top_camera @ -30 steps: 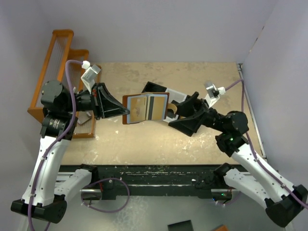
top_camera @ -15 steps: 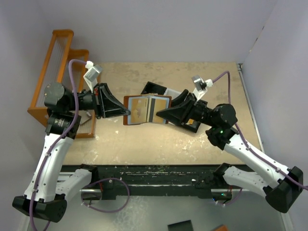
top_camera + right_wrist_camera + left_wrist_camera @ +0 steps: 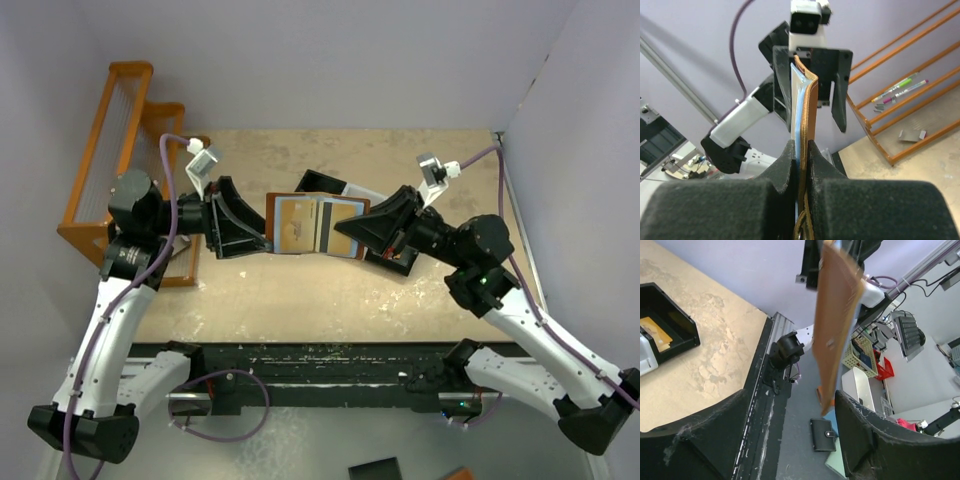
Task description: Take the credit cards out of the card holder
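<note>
1. On your left, the left gripper (image 3: 258, 233) has its fingers spread on either side of the left edge of the card holder (image 3: 318, 225). It appears to touch nothing, so it looks free to reach for a card.
2. In the middle, the holder hangs unfolded above the table with its lining turned up, which exposes the pockets.
3. The credit cards (image 3: 325, 222) sit in those pockets and are not yet drawn out.
4. On your right, the right gripper (image 3: 342, 233) has its fingers pressed together on the holder's right edge and carries it alone.
5. Under that arm lies the black tray (image 3: 318, 184), probably the drop spot. A gold-orange card (image 3: 652, 330) lies inside.
</note>
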Controlling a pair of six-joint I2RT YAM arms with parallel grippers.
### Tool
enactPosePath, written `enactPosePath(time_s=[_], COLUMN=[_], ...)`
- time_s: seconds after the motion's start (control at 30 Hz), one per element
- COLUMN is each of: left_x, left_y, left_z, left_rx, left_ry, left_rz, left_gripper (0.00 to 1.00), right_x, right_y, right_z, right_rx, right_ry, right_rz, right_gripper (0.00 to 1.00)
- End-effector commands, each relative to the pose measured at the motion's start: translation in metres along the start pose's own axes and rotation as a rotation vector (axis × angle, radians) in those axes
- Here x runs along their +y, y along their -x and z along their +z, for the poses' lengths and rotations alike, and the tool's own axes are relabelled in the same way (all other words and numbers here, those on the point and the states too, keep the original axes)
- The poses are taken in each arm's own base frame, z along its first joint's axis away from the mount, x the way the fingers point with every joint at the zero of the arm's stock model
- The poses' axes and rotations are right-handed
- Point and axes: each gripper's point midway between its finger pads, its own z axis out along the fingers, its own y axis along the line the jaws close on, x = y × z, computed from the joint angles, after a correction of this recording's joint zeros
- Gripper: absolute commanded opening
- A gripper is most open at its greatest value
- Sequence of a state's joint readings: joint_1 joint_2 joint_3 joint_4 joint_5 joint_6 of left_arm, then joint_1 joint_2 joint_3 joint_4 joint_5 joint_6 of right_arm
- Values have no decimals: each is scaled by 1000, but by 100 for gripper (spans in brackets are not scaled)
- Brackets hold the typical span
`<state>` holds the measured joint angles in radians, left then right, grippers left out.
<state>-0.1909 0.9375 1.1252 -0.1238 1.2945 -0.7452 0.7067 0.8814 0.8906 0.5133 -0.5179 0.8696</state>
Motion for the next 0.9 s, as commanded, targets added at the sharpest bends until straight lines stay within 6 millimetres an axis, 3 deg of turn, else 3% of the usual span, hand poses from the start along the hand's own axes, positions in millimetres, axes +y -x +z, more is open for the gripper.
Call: enactPosePath(time_s=[0.0, 0.57, 0.87], left_x=[-10, -23, -9], left_y=[-2, 0, -1], left_z=[-1, -3, 0], left_rx=[-30, -30, -47], left_ry=[-40, -83, -68], left_rz=[60, 99, 25], left_gripper=[74, 75, 46], right_x=[24, 6, 12], right_y=[24, 14, 3], right_z=[4, 13, 14], right_rx=[-42, -1, -1], right_ry=[50, -16, 55], right_rz=[-48, -12, 54], right_gripper=[0, 0, 0])
